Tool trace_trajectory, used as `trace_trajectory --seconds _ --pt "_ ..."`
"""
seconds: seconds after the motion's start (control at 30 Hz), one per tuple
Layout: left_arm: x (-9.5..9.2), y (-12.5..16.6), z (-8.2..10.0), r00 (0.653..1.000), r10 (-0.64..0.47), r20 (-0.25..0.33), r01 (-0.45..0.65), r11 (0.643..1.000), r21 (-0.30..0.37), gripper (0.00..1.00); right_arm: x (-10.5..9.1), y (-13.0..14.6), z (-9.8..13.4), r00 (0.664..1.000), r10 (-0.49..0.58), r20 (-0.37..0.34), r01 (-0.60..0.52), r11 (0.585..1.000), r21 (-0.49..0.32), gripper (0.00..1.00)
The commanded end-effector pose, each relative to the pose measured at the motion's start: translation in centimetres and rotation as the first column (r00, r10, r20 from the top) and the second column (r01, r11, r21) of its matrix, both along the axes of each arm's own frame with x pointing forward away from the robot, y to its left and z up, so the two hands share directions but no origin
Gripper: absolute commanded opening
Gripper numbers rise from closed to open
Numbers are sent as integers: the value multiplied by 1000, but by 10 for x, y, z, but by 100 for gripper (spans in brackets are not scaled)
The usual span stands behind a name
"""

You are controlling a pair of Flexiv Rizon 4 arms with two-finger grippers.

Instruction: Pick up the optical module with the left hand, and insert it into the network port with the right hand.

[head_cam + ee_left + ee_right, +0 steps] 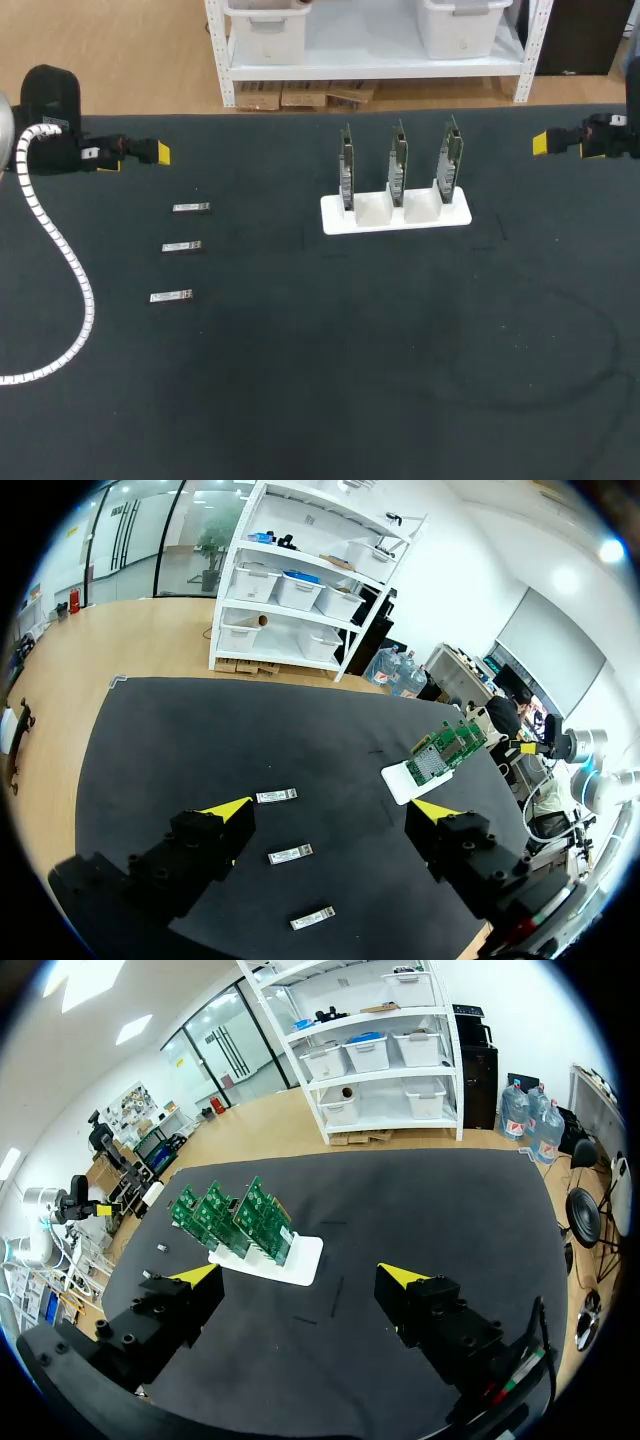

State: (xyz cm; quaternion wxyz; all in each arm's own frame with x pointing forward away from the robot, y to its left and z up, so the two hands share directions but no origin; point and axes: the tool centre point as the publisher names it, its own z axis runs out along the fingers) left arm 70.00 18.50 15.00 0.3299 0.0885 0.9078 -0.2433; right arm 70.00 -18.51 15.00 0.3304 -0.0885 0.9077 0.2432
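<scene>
The left gripper [157, 153] hangs over the far left part of the table [330, 380], its fingers spread wide and holding nothing; in its wrist view the left gripper [333, 810] has only bare air between the yellow tips. The right gripper [543, 144] sits at the far right, equally wide open and empty. Three modules [182, 246] lie flat on the black table, apart from one another in a loose column, near the left gripper. Each is a small silvery bar. Three green cards [399, 160] stand upright in a white holder [395, 214] near mid-table, well apart from the modules; their ports are too small to make out.
</scene>
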Motion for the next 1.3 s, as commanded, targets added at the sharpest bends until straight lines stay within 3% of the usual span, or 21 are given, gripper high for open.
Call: trace_trajectory --seconds 0.03,0.93,1.1,1.3 --pt "0 0 0 1000 0 0 0 1000 0 100 0 0 0 1000 0 0 0 1000 0 100" --pt "0 0 0 1000 0 0 0 1000 0 100 0 0 0 1000 0 0 0 1000 0 100" --pt "1 2 -1 994 -106 15 103 989 110 100 0 0 0 1000 0 0 0 1000 0 100" --pt "14 16 -10 962 -267 -50 272 940 206 100 0 0 0 1000 0 0 0 1000 0 100"
